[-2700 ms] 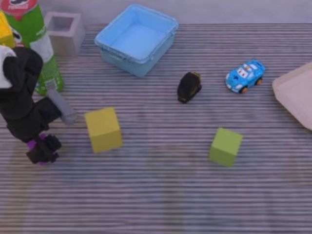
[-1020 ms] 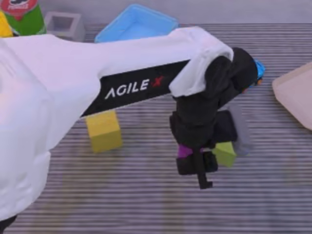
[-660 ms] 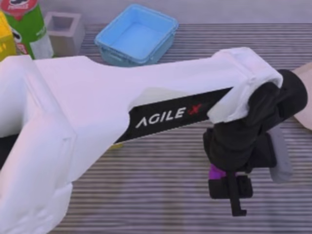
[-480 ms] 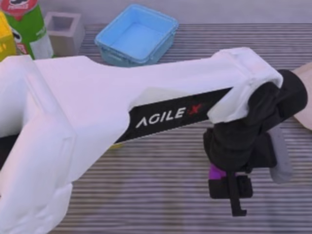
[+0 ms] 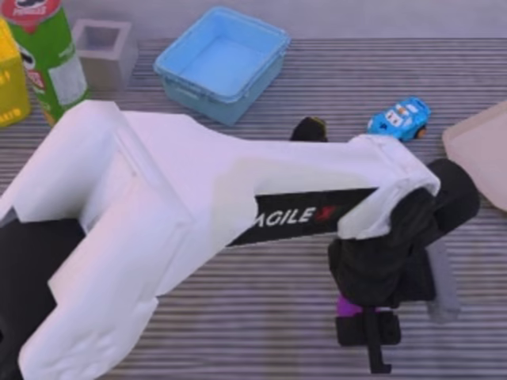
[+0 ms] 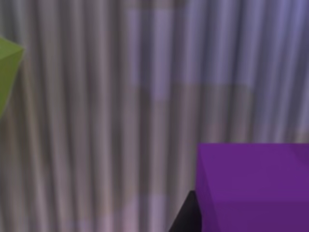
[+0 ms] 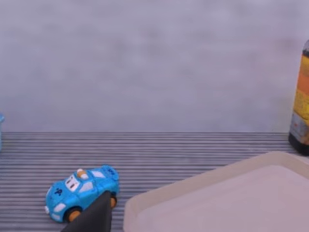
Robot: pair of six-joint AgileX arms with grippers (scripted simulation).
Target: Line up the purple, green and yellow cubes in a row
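Observation:
My left arm reaches across the table to the front right, and its gripper (image 5: 366, 326) is shut on the small purple cube (image 5: 346, 305). In the left wrist view the purple cube (image 6: 253, 186) sits low over the striped cloth, with one black finger (image 6: 188, 218) against its side. A corner of the lime-green cube (image 6: 7, 67) shows a short way off; in the top view the arm hides it. The yellow cube is hidden under the arm as well. My right arm is parked outside the top view, and its gripper (image 7: 91, 218) shows only as a dark sliver.
A light-blue bin (image 5: 222, 59), a hollow grey block (image 5: 103, 51), a green can (image 5: 47, 55) and a yellow carton (image 5: 12, 87) stand at the back left. A blue toy car (image 5: 398, 117), a black object (image 5: 309, 128) and a beige tray (image 5: 479, 150) lie at the right.
The left arm has carried the purple cube from the left side to the front right. In the last half second the gripper has shifted toward the front edge.

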